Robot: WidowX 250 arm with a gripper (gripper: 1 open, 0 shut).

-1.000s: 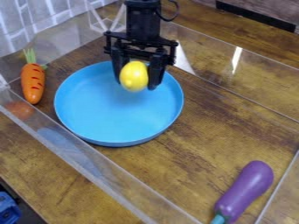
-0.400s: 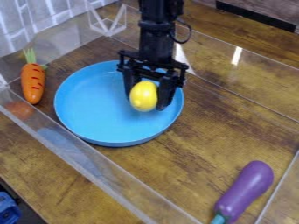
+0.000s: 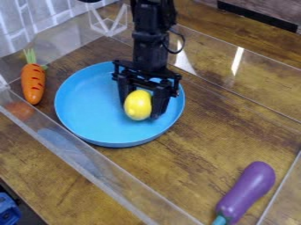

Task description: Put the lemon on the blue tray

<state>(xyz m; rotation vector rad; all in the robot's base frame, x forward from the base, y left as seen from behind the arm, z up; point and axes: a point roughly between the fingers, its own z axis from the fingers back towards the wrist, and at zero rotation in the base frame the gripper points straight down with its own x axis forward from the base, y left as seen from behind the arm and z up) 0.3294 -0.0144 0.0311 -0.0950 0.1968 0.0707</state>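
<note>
Now down it comes, the lemon (image 3: pixel 139 105) riding lower with the gripper (image 3: pixel 144 85), and it's over the blue tray (image 3: pixel 91 116) for real! A second ago it hung up near the far rim; now it has dropped and slid toward the viewer, well inside the raised edge, right of the middle as we look at it. The fingers sit close around the fruit's far side, so I'd call that a hold, lemon between the tips, though the dark fingertips hide the exact contact. Is it touching the dish? Can't tell from this angle, but it looks very near the bottom, if not there already. For the task, that's the big carry all but done, and what's left, I'd judge, is a gentle set-down, a release and a straight lift away. The danger? Let go too high and that smooth oval could roll, though the rim ought to catch it; drag a finger on the way out and the tray might shift. Elsewhere, no drama: the carrot (image 3: pixel 34 84) lies off to the left and the eggplant (image 3: pixel 245 193) down at the lower right, both just where they were. And the lettering check: no brand, no label, no writing that can be read anywhere.
</note>
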